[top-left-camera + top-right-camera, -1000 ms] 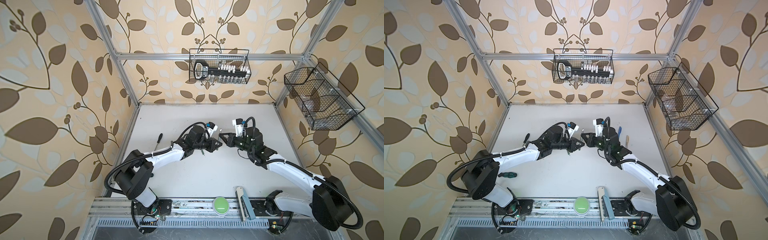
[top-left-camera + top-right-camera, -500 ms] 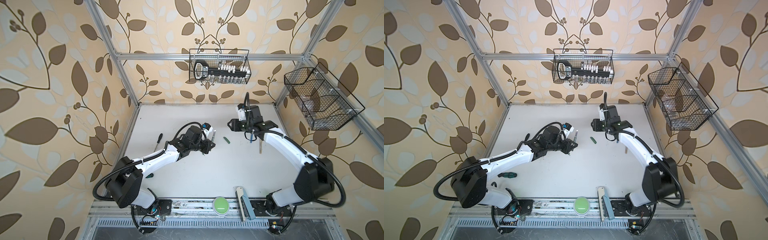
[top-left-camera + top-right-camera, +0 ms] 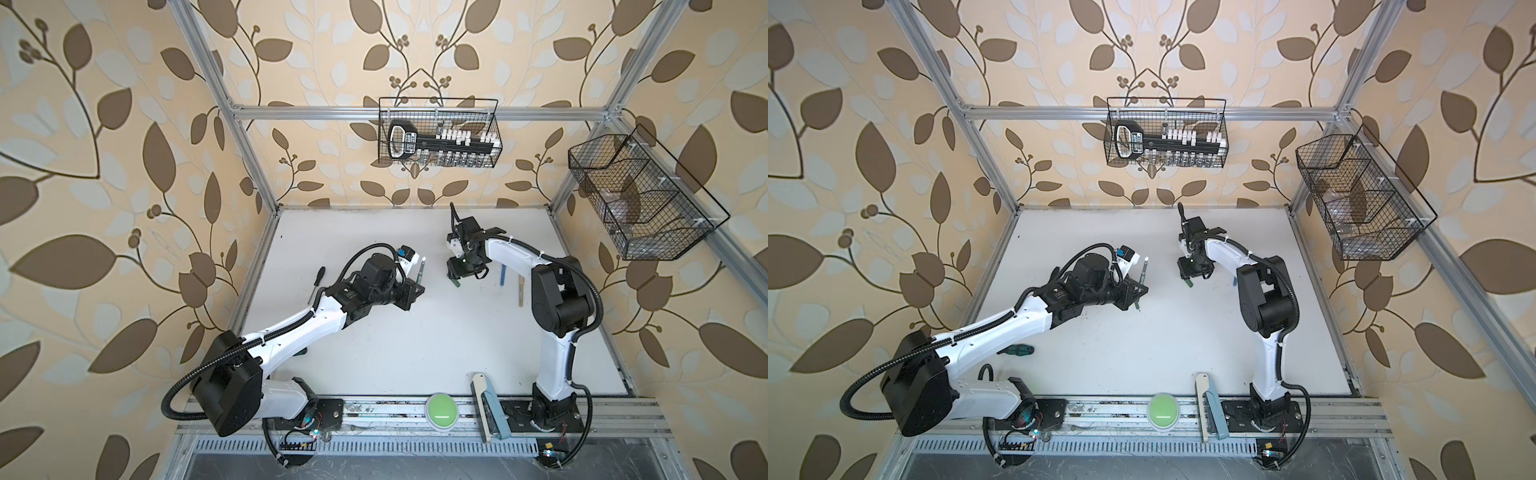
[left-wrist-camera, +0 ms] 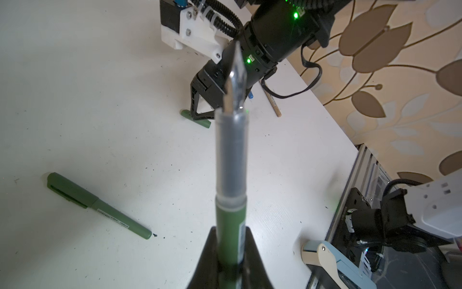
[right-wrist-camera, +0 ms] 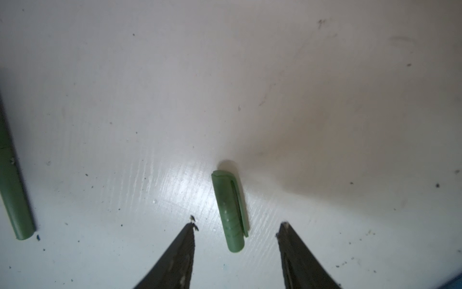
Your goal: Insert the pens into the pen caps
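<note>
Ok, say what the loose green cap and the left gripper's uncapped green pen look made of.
Short green tube cap: probably moulded plastic, matte, clip moulded in. Slim green pen: matte plastic barrel, translucent grey grip section; shiny pointed tip, possibly metal.

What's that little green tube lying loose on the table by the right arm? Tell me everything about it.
It is a pen cap: a short, stubby green tube of matte plastic with a flat clip along one side. It lies flat on the white table, no pen in it, between the open jaws of the right gripper, which flank it without touching it.
</note>
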Robot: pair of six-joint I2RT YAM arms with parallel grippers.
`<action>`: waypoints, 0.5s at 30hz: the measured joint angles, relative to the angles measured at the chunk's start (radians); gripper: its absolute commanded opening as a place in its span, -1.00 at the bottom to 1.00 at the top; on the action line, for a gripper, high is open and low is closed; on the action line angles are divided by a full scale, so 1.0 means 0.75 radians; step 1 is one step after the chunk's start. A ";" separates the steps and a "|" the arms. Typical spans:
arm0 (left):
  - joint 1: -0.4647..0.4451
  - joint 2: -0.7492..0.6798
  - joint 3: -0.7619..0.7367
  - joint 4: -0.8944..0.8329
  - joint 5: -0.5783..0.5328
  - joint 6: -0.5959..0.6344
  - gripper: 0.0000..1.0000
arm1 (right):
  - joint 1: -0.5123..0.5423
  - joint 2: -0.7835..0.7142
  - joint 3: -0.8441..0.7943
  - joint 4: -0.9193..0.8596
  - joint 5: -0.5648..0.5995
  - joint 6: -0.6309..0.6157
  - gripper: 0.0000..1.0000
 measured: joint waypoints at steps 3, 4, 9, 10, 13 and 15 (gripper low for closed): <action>0.000 0.000 0.000 -0.018 -0.001 0.008 -1.00 | 0.006 0.032 0.019 -0.020 0.014 -0.033 0.06; 0.000 0.000 0.000 -0.025 -0.001 0.012 -1.00 | 0.011 0.044 0.022 -0.029 0.019 -0.044 0.06; 0.000 -0.001 0.000 -0.032 -0.003 0.021 -1.00 | 0.047 0.104 0.042 -0.071 0.055 -0.085 0.03; 0.000 -0.002 0.000 -0.032 -0.007 0.023 -1.00 | 0.052 0.106 0.049 -0.072 0.057 -0.089 0.03; 0.000 -0.009 0.000 -0.033 -0.012 0.024 -1.00 | 0.059 0.124 0.070 -0.081 0.079 -0.098 0.00; 0.000 -0.014 0.000 -0.033 -0.021 0.025 -1.00 | 0.060 0.133 0.084 -0.081 0.089 -0.104 -0.03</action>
